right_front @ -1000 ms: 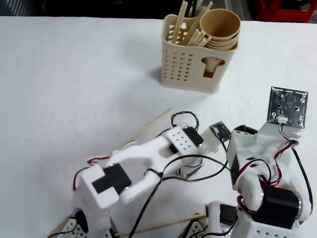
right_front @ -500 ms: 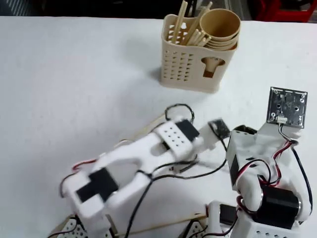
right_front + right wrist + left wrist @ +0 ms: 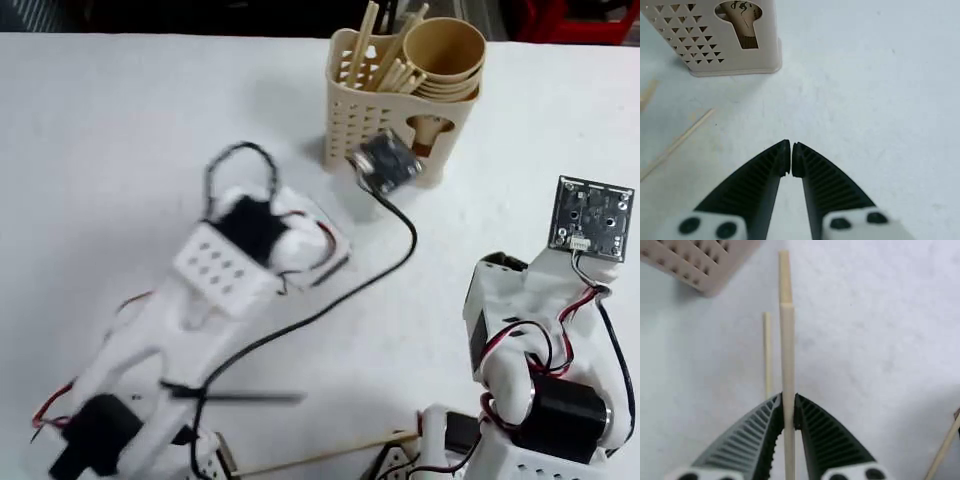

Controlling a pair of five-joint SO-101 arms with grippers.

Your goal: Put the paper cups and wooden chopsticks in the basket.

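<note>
Several paper cups [image 3: 445, 50] nested in one half of the basket [image 3: 375, 130], a bundle of wooden chopsticks [image 3: 385, 55] upright in the half beside them, tips above the basket's rim. In front of the basket, over the white table [image 3: 120, 120], the left arm [image 3: 215, 270] stretched out, its wrist camera [image 3: 385, 160] close to the basket's front wall. Near the basket's corner, the left gripper [image 3: 788, 401], jaws pressed together. Clamps a held chopstick [image 3: 786, 330] between the ribbed pads [image 3: 820, 430], with its long end jutting straight out past the fingertips toward the basket. Just beside that, on the table and apart from the jaws, a thinner chopstick [image 3: 767, 350]. Also in front of the basket, the right gripper [image 3: 790, 159], facing the keyhole-shaped opening [image 3: 742, 22] in the basket wall, jaws all but closed, a hairline gap left and nothing between them. Well away from the basket, the right arm [image 3: 540, 340], folded back. Farthest from the basket, by the arm bases, one stray chopstick [image 3: 330, 455] flat on the table.
</note>
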